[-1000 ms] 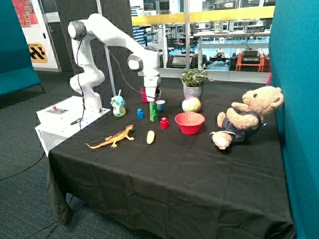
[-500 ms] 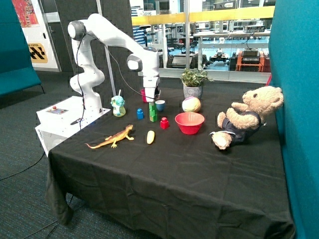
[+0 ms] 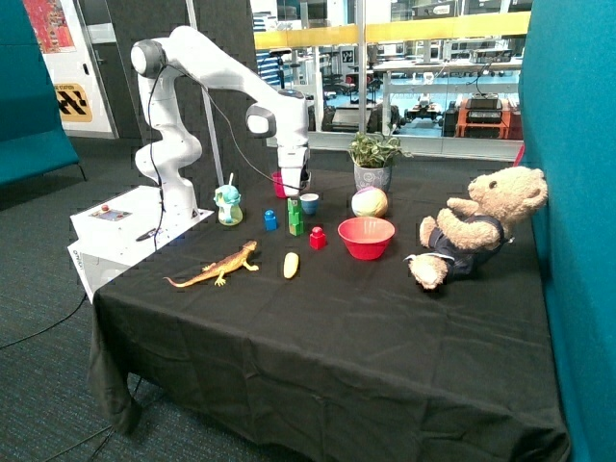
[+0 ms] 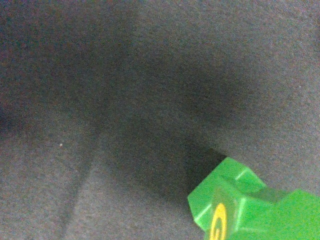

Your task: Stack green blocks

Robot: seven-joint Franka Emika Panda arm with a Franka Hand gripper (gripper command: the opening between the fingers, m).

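Outside view: the white arm's gripper [image 3: 293,189] hangs directly above the small bright-green plastic blocks [image 3: 295,219], which stand stacked on the black cloth between a blue block [image 3: 270,220] and a red block [image 3: 318,238]. I cannot tell how far its fingers are parted. Stacking seems nearly complete; next likely calls for lifting straight up without nudging the stack.

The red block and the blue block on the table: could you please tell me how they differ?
The red block stands near the red bowl; the blue block stands on the far side of the green stack, toward the little cup with a straw. They differ in colour. Both are small, single and unstacked on the black cloth.
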